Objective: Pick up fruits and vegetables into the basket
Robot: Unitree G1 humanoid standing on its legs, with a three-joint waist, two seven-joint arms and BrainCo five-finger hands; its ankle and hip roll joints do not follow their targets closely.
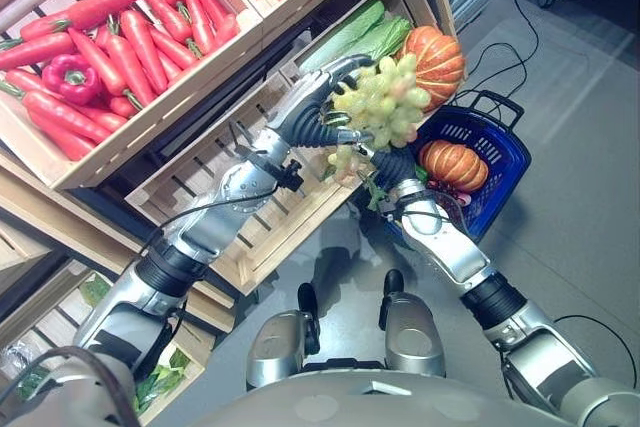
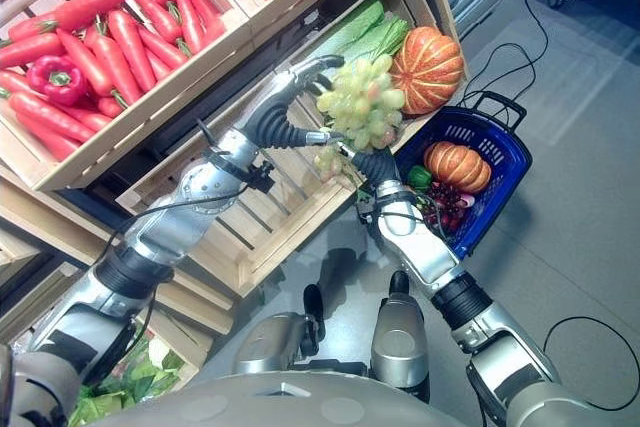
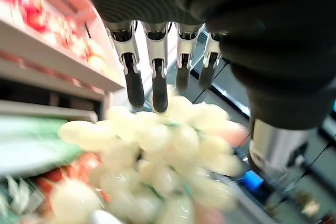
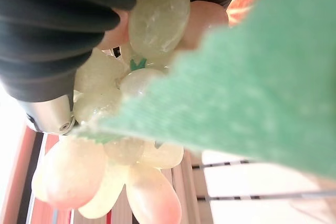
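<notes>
left hand (image 1: pixel 335 97): opening, letting go of the grapes (image 1: pixel 385 97)
right hand (image 1: pixel 395 169): under the bunch, grip unclear
basket (image 1: pixel 505 152): sitting just right of the grapes

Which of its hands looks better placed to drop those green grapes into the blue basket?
Probably the right hand: the left hand is opening and letting go of the grape bunch. The right hand sits beneath the bunch, nearer the blue basket, its fingers hidden.

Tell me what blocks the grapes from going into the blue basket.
Nothing visible blocks them. The grapes hang between the left hand and right hand, beside the basket. A pumpkin sits inside, with room around it.
</notes>
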